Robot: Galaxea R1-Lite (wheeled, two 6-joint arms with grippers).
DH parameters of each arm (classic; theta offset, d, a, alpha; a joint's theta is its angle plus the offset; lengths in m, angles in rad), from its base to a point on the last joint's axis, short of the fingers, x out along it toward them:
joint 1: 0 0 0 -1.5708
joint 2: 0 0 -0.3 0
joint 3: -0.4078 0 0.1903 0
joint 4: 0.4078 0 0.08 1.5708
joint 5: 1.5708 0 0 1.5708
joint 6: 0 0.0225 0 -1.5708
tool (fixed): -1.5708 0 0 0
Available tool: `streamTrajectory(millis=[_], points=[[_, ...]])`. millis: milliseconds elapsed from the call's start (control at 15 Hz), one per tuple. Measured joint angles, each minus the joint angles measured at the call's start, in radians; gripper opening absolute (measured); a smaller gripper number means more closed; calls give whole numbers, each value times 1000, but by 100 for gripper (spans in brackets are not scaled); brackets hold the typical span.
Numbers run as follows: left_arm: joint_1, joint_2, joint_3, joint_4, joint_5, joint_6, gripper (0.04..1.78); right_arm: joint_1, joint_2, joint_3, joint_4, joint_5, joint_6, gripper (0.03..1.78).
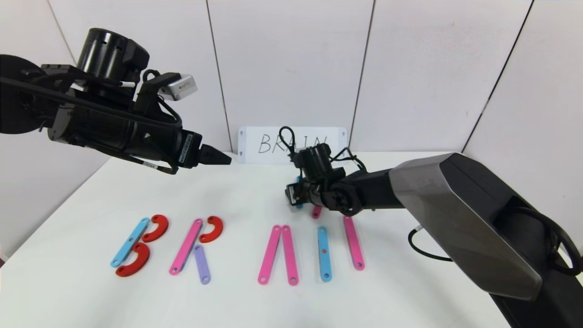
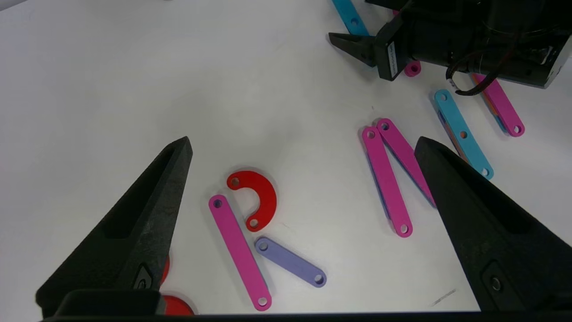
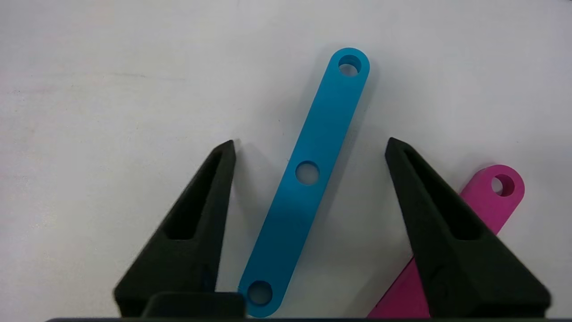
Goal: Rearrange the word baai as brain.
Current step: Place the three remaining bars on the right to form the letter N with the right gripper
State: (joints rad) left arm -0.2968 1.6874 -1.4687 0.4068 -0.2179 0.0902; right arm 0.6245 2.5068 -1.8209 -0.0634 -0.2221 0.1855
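Note:
The flat plastic letters lie in a row on the white table. The B is a blue bar with two red arcs. The R is a pink bar, a red arc and a purple bar. Two pink bars form an inverted V. Beside them lie a blue bar and a pink bar. My right gripper is open and low over another blue bar, which lies between its fingers. A pink bar lies next to it. My left gripper is open, empty and raised.
A white card with handwritten "BRAIN" stands against the back wall behind the right gripper. The left wrist view shows the R pieces, the pink V and the right gripper farther off.

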Motion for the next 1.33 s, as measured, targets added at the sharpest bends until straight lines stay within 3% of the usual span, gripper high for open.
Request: streamTrajectory(millis=[200,333,933,1333], points=[[-3,0,4,-2,0,1,174,1,1,2,0,-1,2,55],[-3,-1,5,-2,0,1,174,2,1,6,0,-1,6,32],[-2,-4,1,-4,0,-1,174,-4,-66,101,-3,14,6,28],[-1,-9,2,-3,0,-2,174,-29,-256,265,-28,81,-1,28]])
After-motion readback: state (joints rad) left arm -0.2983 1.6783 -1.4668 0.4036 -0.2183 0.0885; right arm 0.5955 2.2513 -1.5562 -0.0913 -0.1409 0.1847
